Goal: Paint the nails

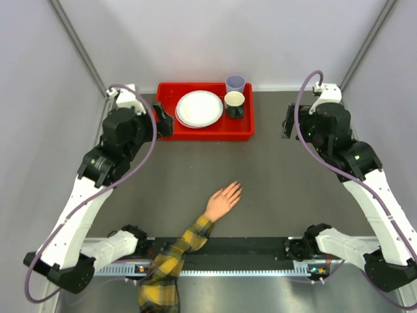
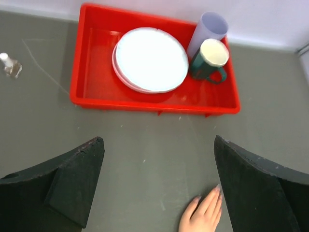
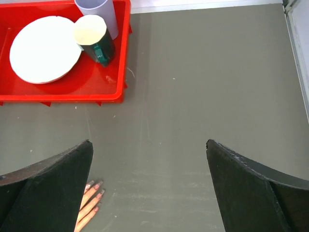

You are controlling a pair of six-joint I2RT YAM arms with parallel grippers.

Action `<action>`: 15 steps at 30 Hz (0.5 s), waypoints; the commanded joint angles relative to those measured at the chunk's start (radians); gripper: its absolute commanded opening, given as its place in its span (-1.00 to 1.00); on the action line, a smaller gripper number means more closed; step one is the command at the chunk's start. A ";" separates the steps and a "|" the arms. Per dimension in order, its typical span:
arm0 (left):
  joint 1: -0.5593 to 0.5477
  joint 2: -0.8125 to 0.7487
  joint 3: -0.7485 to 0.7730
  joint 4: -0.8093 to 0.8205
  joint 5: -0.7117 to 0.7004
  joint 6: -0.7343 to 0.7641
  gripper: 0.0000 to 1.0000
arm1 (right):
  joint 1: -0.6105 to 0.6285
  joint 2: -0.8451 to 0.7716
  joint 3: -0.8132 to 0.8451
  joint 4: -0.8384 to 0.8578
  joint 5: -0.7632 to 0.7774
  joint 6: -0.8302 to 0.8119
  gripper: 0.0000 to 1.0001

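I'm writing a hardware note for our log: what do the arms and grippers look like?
The left arm and right arm share white links and black joint housings, each trailed by a looping purple cable. The left gripper and right gripper have broad, matte black, wedge-shaped fingers.
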 commanded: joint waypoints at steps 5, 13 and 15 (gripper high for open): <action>0.004 -0.070 -0.059 0.109 -0.037 0.071 0.98 | -0.009 0.026 0.050 0.005 0.017 0.036 0.97; 0.192 0.064 -0.070 0.190 -0.015 0.018 0.98 | -0.009 0.072 0.053 -0.029 -0.053 0.025 0.98; 0.339 0.127 -0.059 0.187 0.080 -0.051 0.98 | -0.008 0.071 0.039 -0.021 -0.093 0.018 0.97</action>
